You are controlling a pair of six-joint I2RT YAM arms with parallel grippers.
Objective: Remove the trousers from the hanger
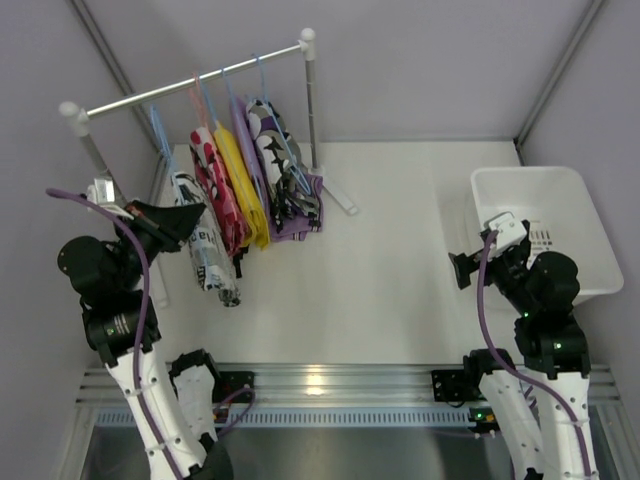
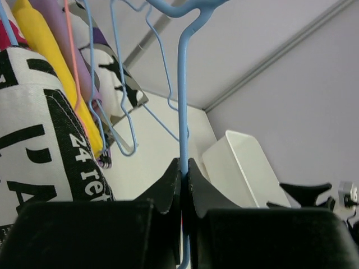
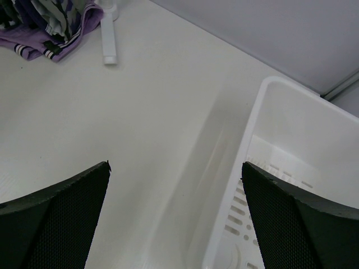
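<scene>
Several small trousers hang on wire hangers from a rack rod (image 1: 190,82): black-white print trousers (image 1: 205,255) nearest my left arm, then red-pink blotched (image 1: 215,190), yellow (image 1: 243,190), purple (image 1: 300,218) and black-and-white spotted (image 1: 270,135). My left gripper (image 1: 190,218) is shut on the thin blue wire of a hanger (image 2: 183,112), right beside the print trousers (image 2: 33,140); the jaws pinch the wire (image 2: 184,168). Yellow (image 2: 39,39) and purple (image 2: 53,22) cloth hang beyond. My right gripper (image 1: 460,270) is open and empty above the table beside the basket (image 3: 175,174).
A white plastic basket (image 1: 590,235) stands at the right, close to my right gripper; it also shows in the right wrist view (image 3: 263,112) and the left wrist view (image 2: 241,168). The rack's upright post (image 1: 311,100) and white foot (image 3: 109,39) stand mid-table. Grey walls enclose the table.
</scene>
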